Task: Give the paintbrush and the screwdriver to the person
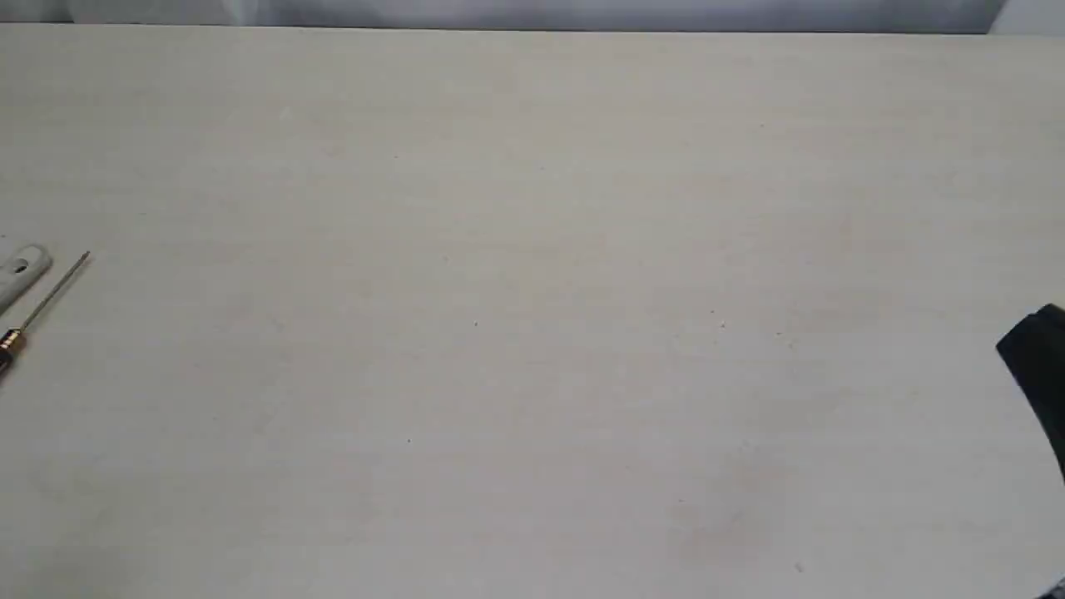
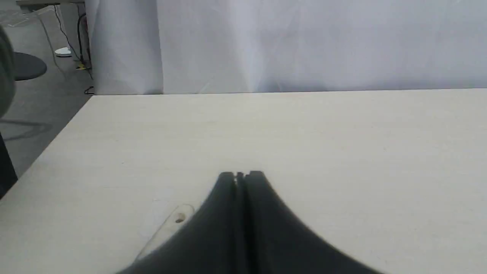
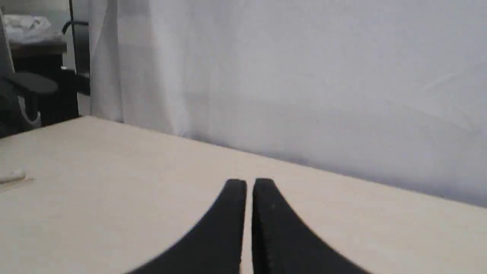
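Paintbrush and screwdriver are found side by side at the table's far left edge, both slanted alike and partly cut off. Left gripper is noted closed, nothing held, with the brush handle just beside it. Right gripper, jaws nearly touching and empty, is seen well apart. Left gripper is judged nearer.

The paintbrush and screwdriver run off the edge; bristles and most of the screwdriver's handle unseen.
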You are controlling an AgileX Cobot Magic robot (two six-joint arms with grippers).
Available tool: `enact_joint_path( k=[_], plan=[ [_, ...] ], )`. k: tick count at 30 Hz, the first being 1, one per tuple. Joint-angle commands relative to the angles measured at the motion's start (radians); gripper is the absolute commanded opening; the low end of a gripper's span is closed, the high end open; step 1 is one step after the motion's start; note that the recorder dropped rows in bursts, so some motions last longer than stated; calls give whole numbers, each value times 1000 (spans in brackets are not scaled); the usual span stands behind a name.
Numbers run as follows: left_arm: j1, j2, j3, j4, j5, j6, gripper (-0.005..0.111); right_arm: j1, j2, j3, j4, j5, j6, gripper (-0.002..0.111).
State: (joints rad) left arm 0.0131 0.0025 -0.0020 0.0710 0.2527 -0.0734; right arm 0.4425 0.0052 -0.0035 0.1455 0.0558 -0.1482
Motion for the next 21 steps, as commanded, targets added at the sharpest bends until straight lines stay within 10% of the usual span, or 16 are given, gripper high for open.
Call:
enact_joint_path(
  k=[1, 21],
  plan=[
    [-2, -2, 2, -3, -4, -2, 0, 2, -5, 3, 3, 79, 3, 4],
    [-2, -2, 2, -3, -4, -2, 0, 2, -5, 3, -22, 101, -9, 4]
  ],
)
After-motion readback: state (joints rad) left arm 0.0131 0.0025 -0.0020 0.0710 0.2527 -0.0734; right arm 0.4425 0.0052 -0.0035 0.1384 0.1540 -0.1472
